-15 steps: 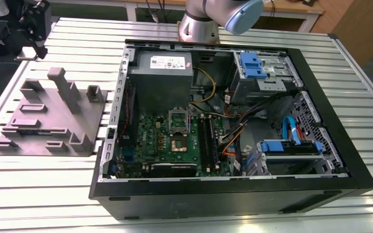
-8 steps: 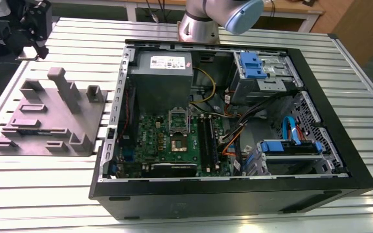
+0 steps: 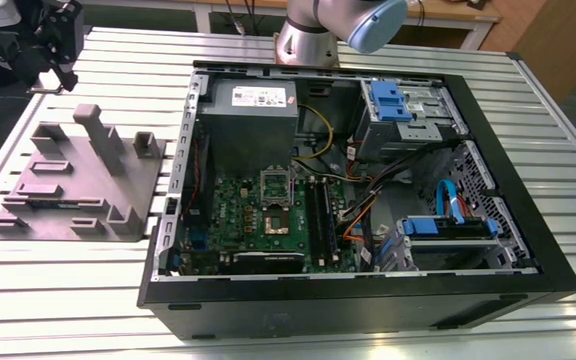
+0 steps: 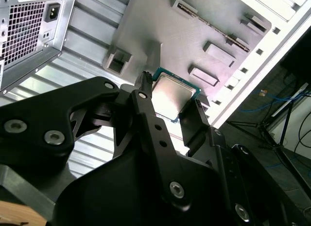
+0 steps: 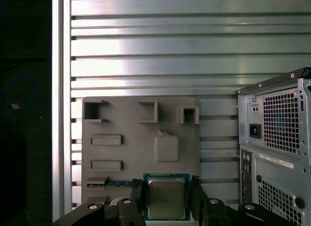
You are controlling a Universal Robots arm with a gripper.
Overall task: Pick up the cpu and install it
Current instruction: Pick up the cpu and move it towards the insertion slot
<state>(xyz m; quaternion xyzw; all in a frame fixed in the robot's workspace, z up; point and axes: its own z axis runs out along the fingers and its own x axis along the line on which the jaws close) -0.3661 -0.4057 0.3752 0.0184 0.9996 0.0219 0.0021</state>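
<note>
The cpu (image 4: 172, 94) is a small square chip with a silvery top and a thin green rim. In both wrist views it sits between the two black fingers (image 4: 146, 102) of my gripper (image 4: 170, 107), which is shut on it. The first wrist view shows the cpu (image 5: 166, 197) held above the grey fixture block (image 5: 141, 138), with my gripper (image 5: 166, 196) clamping two opposite edges. In the exterior view my gripper (image 3: 58, 71) hangs at the far left of the table, beyond the fixture (image 3: 73, 187). The motherboard socket (image 3: 276, 219) lies inside the open case with its metal frame raised.
The open computer case (image 3: 528, 247) takes up the middle and the exterior view's right of the slatted metal table (image 3: 88, 285). Inside it are a grey power supply (image 3: 253, 120), blue drive brackets (image 3: 388, 101) and loose cables. The arm's base (image 3: 306, 37) stands behind the case.
</note>
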